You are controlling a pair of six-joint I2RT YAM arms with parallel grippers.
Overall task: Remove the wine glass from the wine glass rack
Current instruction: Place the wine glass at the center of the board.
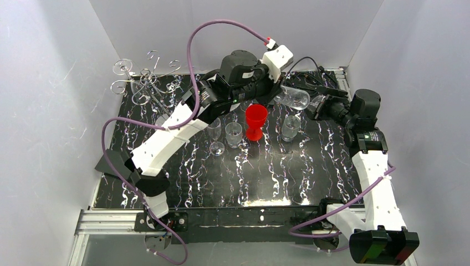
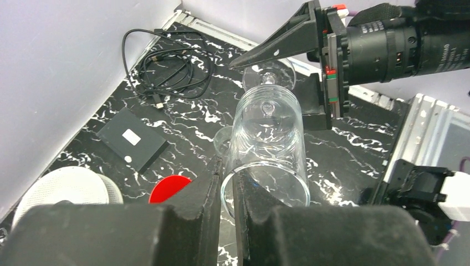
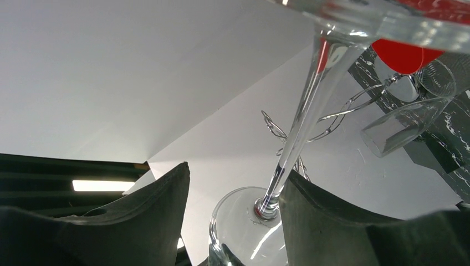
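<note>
The clear wine glass (image 1: pixel 295 98) hangs on its side in the air at the back middle of the table, away from the wine glass rack (image 1: pixel 145 83), a thin silver wire tree at the back left. My left gripper (image 2: pixel 228 188) is shut on the wall of the bowl at its rim, one finger inside and one outside. In the right wrist view my right gripper (image 3: pixel 237 170) is open around the stem (image 3: pixel 302 122) just above the foot. The stem lies against the right finger (image 3: pixel 332 221), with a wide gap to the left one.
A red goblet (image 1: pixel 256 119) and three clear glasses (image 1: pixel 233 133) stand mid-table below the held glass. A coiled black cable (image 2: pixel 166 66), a flat black box (image 2: pixel 133 138) and a white ribbed spool (image 2: pixel 66 191) lie near the back wall. White walls enclose three sides.
</note>
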